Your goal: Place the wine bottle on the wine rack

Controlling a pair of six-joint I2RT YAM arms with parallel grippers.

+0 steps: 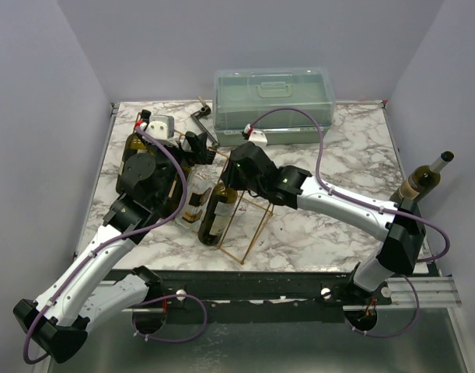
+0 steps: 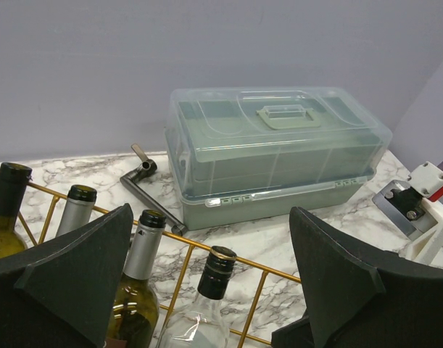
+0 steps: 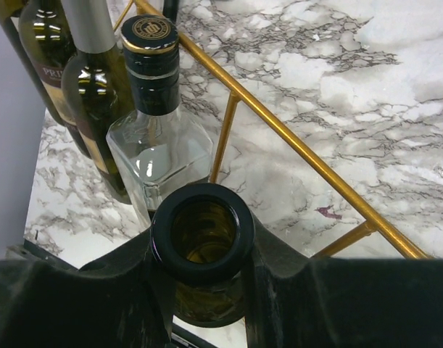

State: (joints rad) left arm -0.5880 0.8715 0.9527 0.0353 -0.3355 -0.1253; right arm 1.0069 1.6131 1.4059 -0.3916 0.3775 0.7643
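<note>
Closest to the right wrist camera is the open mouth of the wine bottle, dark green glass, and the right gripper is clenched around its neck. From above, this bottle leans at the near end of the wine rack, just beside a clear bottle with a black cap. I cannot tell if it already sits fully in a slot. More bottles lie in the rack further to the left. The left gripper hangs over the far part of the rack with its fingers spread wide and holding nothing. The table has a white marble pattern with grey veins, and one small dark red spot shows near a gold bar. At the back stands a green box with a clear lid, and a black crank tool lies beside it. Plain pale walls close the table on three sides. One more bottle is at the right edge.
</note>
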